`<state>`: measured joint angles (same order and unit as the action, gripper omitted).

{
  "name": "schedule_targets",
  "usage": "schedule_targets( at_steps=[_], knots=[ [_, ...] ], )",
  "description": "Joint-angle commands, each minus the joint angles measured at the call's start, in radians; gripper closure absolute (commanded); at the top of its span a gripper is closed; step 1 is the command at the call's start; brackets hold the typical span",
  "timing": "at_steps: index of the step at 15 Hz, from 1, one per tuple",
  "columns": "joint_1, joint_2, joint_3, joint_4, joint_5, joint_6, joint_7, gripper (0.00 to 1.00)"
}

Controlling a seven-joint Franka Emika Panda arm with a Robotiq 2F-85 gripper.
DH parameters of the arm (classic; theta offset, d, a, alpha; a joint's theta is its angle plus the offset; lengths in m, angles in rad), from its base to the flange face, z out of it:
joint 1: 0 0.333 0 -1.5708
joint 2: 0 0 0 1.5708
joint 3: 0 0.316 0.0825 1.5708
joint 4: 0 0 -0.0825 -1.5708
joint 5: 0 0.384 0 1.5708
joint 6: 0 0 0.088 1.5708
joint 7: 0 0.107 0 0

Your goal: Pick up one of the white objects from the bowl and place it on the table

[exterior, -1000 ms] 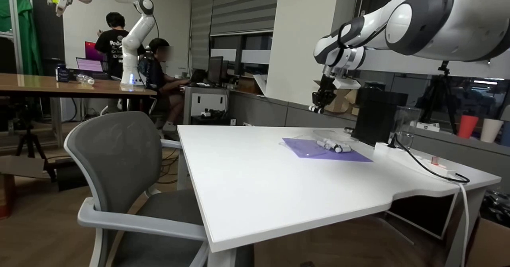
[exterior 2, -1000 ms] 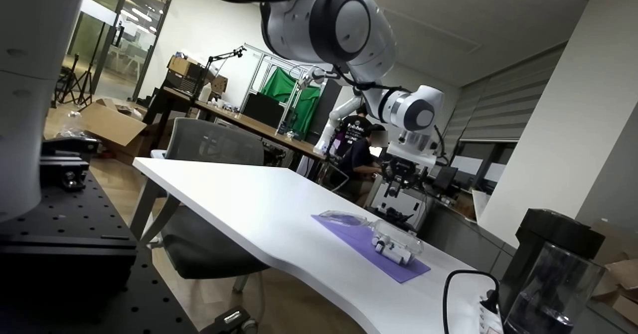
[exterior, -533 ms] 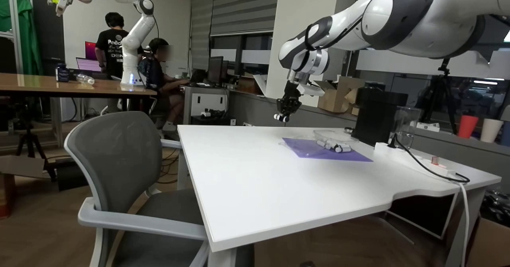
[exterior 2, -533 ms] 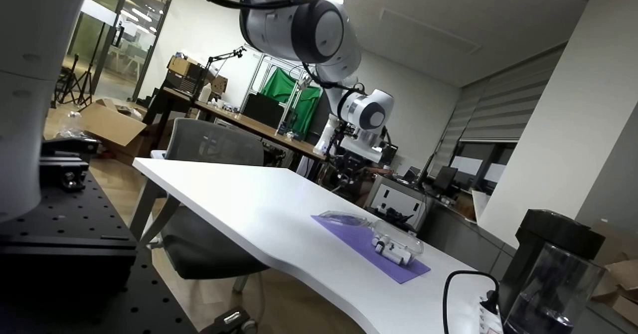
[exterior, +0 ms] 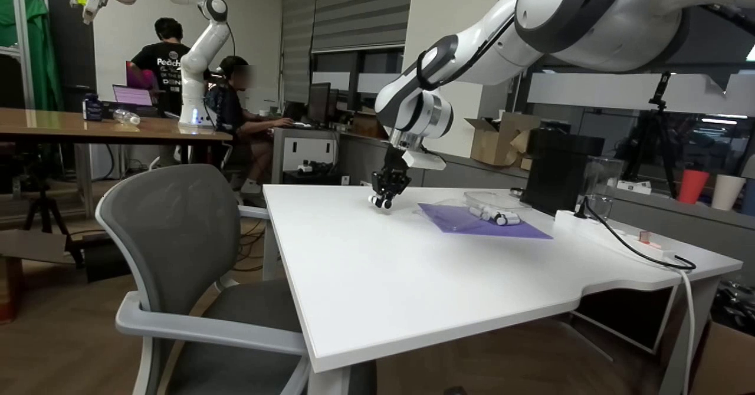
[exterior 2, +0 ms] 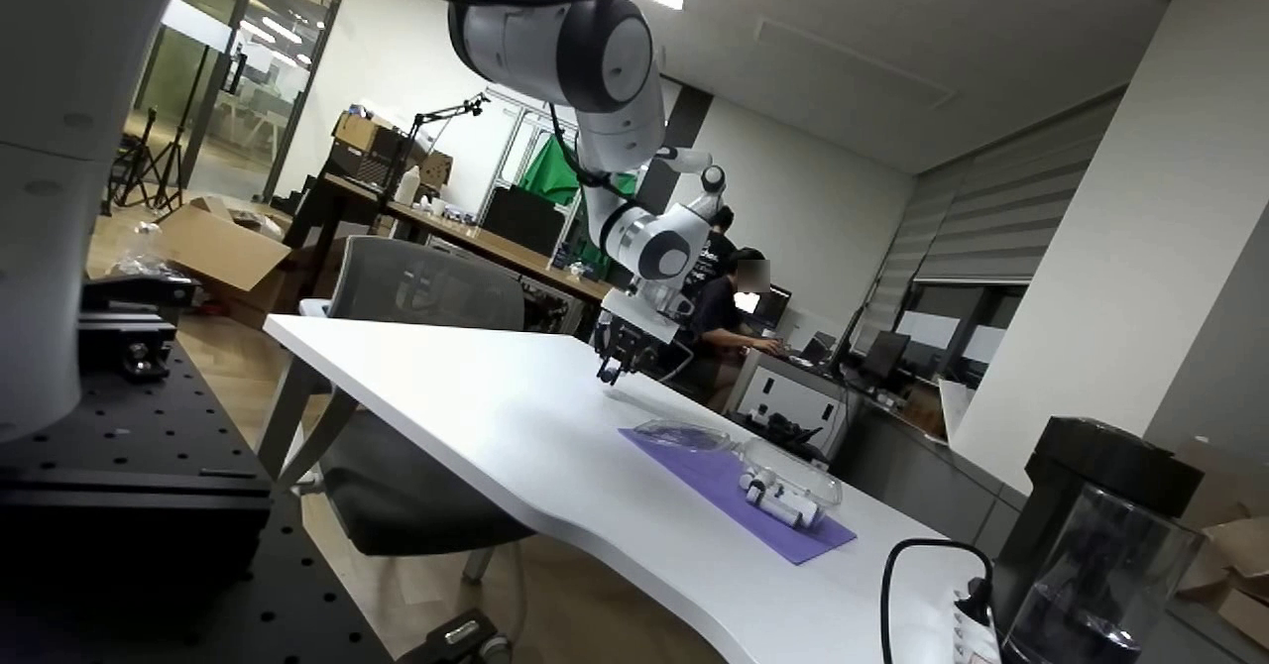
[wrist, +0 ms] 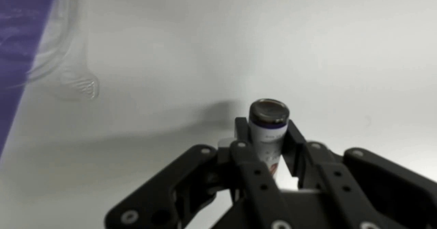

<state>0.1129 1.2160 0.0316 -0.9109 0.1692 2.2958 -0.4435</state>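
My gripper is shut on one white object, a small labelled vial with a dark glass end, seen in the wrist view. In both exterior views the gripper hangs low over the far part of the white table, left of the purple mat. A shadow lies below it; it looks a little above the surface. The bowl shows as a clear plastic container on the mat. Several white objects lie in it; they also show in an exterior view.
A clear lid lies beside the container on the purple mat; its tab reaches over bare table. A white power strip with a black cable and a black box-like machine stand at the right. A grey chair stands beside the table.
The gripper has moved left in both exterior views, away from the mat, and down close to the table. It holds the vial throughout. The container and mat stay where they were.
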Motion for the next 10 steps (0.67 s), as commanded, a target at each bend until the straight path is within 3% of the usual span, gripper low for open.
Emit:
schedule_targets(
  at_steps=[1,3,4,5,6,10],
  knots=[
    [-0.001,-0.128,0.013,-0.243,0.031,0.109,0.001,0.93],
    [-0.003,-0.174,0.023,-0.335,0.044,0.163,-0.004,0.93],
    [-0.004,-0.198,0.026,-0.380,0.051,0.190,-0.007,0.48],
    [-0.037,-0.217,0.078,-0.419,-0.011,0.215,0.021,0.47],
    [-0.043,-0.237,0.087,-0.454,-0.018,0.232,0.023,0.42],
    [-0.075,-0.323,0.115,-0.556,-0.059,0.243,0.039,0.14]
  ],
)
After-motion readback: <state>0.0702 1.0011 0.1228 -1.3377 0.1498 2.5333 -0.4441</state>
